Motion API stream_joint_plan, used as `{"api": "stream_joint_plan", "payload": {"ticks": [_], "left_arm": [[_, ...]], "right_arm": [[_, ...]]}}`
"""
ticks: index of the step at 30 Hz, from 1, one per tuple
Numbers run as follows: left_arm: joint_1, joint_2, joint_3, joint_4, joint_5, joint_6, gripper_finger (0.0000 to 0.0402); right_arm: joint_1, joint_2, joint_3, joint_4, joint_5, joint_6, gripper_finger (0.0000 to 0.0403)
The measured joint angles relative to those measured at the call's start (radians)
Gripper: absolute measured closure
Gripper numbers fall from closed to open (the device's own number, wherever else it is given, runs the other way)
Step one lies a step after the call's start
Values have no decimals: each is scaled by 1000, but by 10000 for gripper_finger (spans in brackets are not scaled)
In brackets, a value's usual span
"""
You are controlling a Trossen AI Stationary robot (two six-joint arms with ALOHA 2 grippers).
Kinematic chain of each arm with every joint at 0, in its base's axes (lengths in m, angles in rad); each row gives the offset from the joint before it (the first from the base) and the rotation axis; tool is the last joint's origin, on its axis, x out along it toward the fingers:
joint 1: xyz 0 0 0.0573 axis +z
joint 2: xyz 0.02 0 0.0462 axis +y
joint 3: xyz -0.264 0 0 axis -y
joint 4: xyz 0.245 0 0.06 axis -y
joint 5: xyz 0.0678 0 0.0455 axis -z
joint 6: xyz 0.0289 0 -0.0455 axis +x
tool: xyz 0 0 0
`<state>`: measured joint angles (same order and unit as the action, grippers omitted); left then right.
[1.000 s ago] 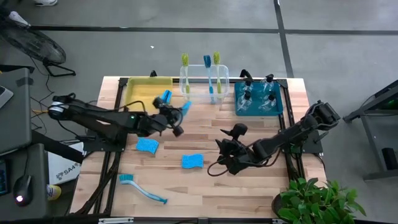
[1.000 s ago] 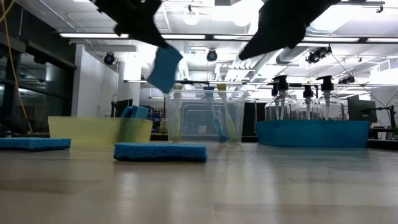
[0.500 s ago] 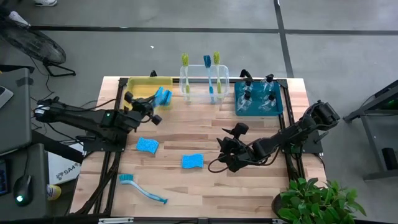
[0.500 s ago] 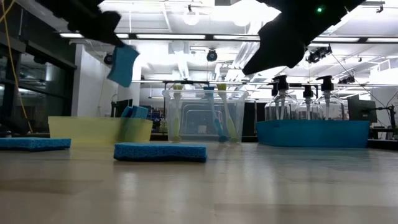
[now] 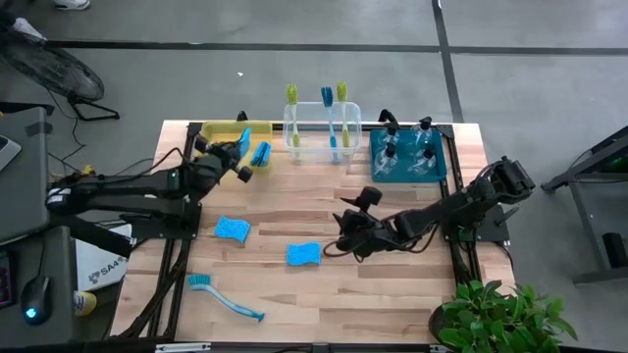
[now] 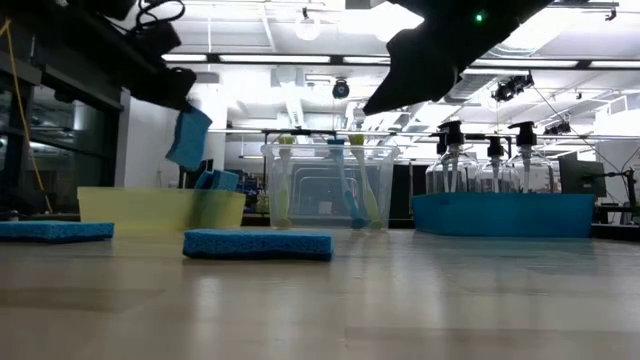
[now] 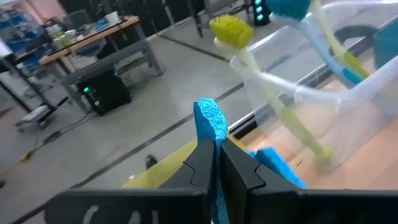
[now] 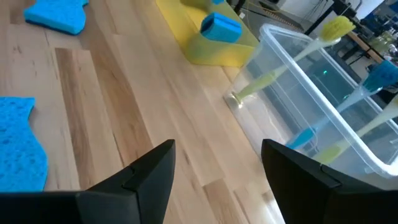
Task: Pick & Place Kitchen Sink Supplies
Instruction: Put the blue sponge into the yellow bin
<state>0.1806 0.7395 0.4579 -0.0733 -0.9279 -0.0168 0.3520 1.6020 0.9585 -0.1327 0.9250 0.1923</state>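
Observation:
My left gripper (image 7: 214, 152) is shut on a bright-blue sponge (image 7: 208, 121) above the yellow bin (image 5: 221, 137); in the low view the sponge (image 6: 188, 138) hangs over that bin (image 6: 140, 210). Two more sponges stand in the bin. Two more sponges (image 5: 233, 228) (image 5: 303, 254) lie flat on the table. My right gripper (image 8: 217, 180) hovers open above the table's middle, beside the nearer sponge (image 8: 22, 146), touching nothing. A blue dish brush (image 5: 226, 297) lies near the front left. My left gripper pinches the sponge by its two broad faces (image 7: 211, 140) between the two fingers. The fingers come almost level from the table's left side. The sponge stands on edge and sticks out past the fingertips. It is clear of the yellow bin below.
A clear bin (image 5: 324, 132) with upright brushes stands at the far middle. A teal bin (image 5: 407, 157) with spray bottles stands to its right. A potted plant (image 5: 500, 314) sits at the near right corner. Bare wood lies between the two arms.
My left gripper has carried the sponge from over the table's middle toward the far left, sinking a little, to above the yellow bin; it stays shut on it. My right gripper has shifted slightly toward the far edge, still open.

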Motion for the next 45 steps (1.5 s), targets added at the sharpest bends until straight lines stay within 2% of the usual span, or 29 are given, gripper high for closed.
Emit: {"api": "stream_joint_plan", "payload": {"ticks": [3,10,17,22,36,45], "left_arm": [[92,5,-12,85,102,71,390],[290,24,-27,122,293,98,390],[402,38,-163,330,426,102,390],[408,38,-230,416,444,84,390],[409,44,-301,426,447,-12,390],[409,53,-329,481,439,-14,390]], "right_arm": [[-12,0,0,9,-14,-17,171],[-27,0,0,7,-45,-19,171],[-28,0,0,4,-46,-21,171],[-32,0,0,8,-46,-37,171],[-40,0,0,41,-60,-44,171],[-40,0,0,41,-65,-44,171]]}}
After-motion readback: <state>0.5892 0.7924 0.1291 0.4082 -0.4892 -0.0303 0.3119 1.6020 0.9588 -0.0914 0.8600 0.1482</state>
